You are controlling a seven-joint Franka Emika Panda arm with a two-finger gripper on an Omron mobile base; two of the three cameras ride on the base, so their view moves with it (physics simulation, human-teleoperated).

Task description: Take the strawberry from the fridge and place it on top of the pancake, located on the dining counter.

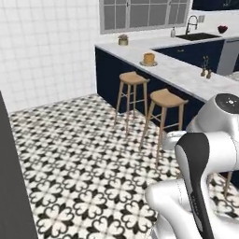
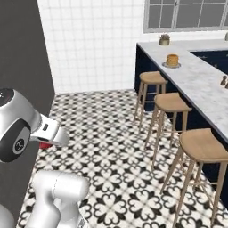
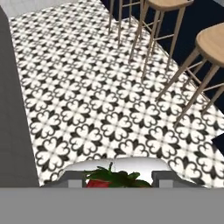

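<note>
In the hand view my gripper [image 3: 114, 182] is shut on the strawberry [image 3: 98, 183], a small red fruit with green leaves between the two fingertips. The right base view shows a red spot of the strawberry [image 2: 46, 145] under the hand, low at the left over the floor. The pancake [image 1: 149, 58] [image 2: 172, 59], a golden-brown disc on a pale plate, sits far ahead on the dining counter [image 1: 186, 77] [image 2: 202, 87]. The fridge's dark grey side [image 1: 14, 186] [image 2: 22, 49] stands close at the left.
Wooden stools [image 1: 133, 79] [image 2: 171, 101] [image 3: 214, 41] line the counter's navy base. Two brown shakers [image 1: 206, 72] and a small potted plant [image 1: 123, 39] stand on the counter. Black-and-white patterned floor [image 3: 109, 100] spreads between me and the stools.
</note>
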